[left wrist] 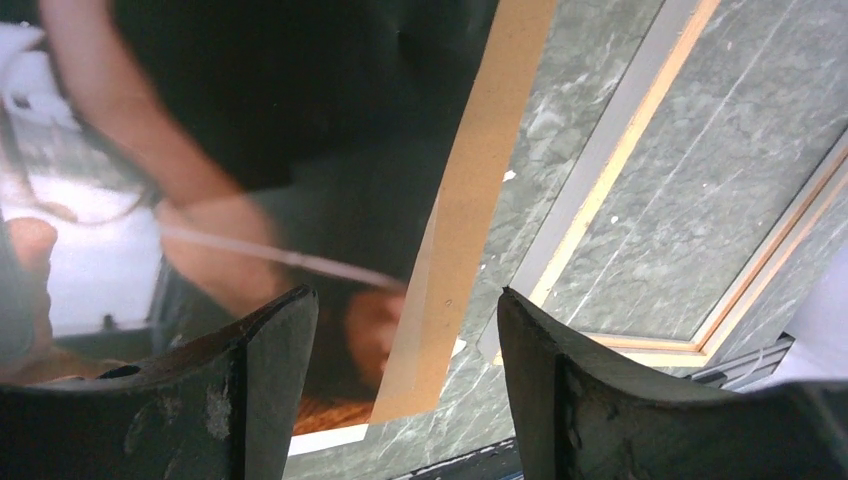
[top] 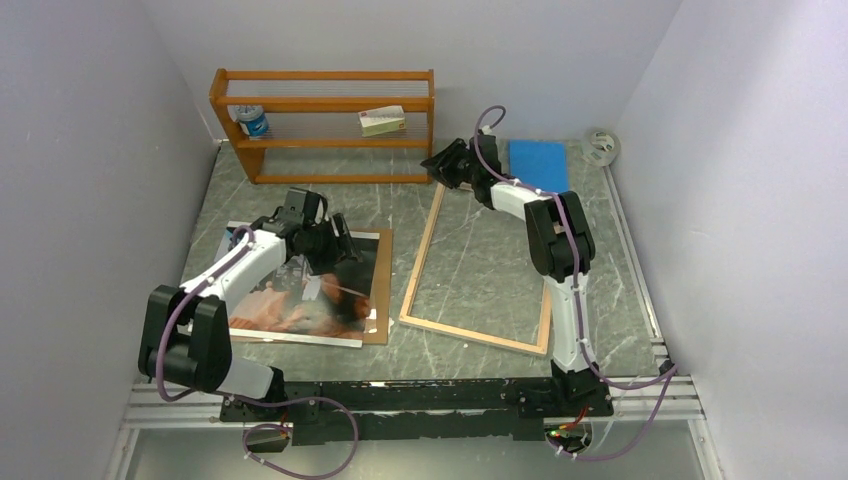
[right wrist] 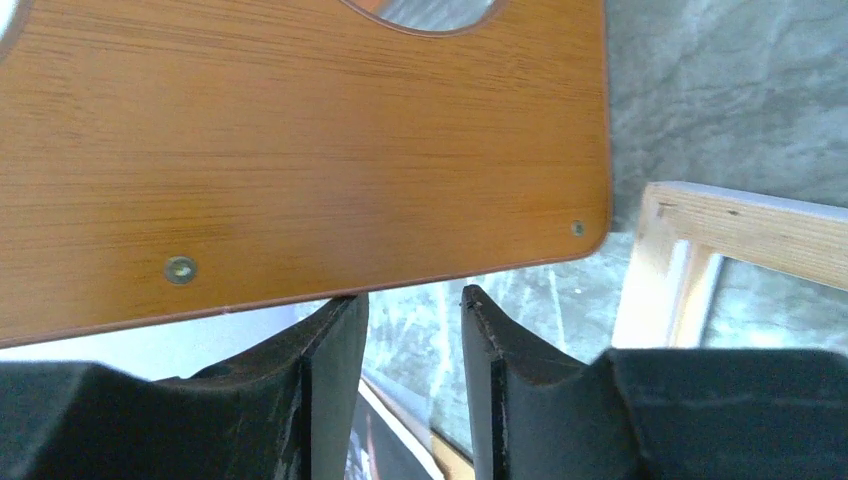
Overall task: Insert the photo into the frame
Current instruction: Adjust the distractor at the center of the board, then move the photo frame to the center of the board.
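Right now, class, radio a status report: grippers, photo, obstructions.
Both open, empty: left gripper over photo edge, right gripper by frame, far corner. Photo lies on backing board, outside frame. Nothing in frame.

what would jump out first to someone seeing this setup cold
The big dark-and-orange photo lies face up on a brown backing board at the left, with the left pincer open above its edge. Next comes the frame, lying wood side up at centre right, and the orange shelf rack against the back wall.
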Tool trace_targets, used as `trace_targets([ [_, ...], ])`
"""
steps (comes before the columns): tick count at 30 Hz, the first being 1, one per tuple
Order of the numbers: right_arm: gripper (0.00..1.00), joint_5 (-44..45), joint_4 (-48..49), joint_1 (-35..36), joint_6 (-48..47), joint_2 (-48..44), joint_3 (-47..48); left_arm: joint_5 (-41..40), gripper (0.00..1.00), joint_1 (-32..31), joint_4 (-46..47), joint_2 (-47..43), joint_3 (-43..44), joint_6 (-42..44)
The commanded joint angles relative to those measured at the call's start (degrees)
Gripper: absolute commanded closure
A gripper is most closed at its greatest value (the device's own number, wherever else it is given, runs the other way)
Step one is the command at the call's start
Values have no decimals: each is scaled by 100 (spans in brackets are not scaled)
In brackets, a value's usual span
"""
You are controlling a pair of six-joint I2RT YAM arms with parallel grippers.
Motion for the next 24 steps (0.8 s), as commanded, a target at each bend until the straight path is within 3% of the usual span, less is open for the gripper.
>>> trace_targets([
  [1,56,95,48,14,-453,-537,-309,388,28,11,358,80,243,269],
  [6,52,491,-449,39,-795,-1784,-1736,1008,27,-121,820,492,459,444],
  [11,49,1685,-2377,-47,-1583,-3078,-2198,998,27,-727,1020,1203,1016,552],
  [17,28,4021,-4720,-327,-1875,-3978,-2562,793,27,-1164,1134,2156,1641,553],
  [20,24,4418,-5120,-762,-1878,-4288,-2981,913,27,-1292,1176,2507,1902,588],
  [24,20,4226,-5029,-1281,-2048,-4658,-3630,987,27,-1439,1139,2817,2114,586],
])
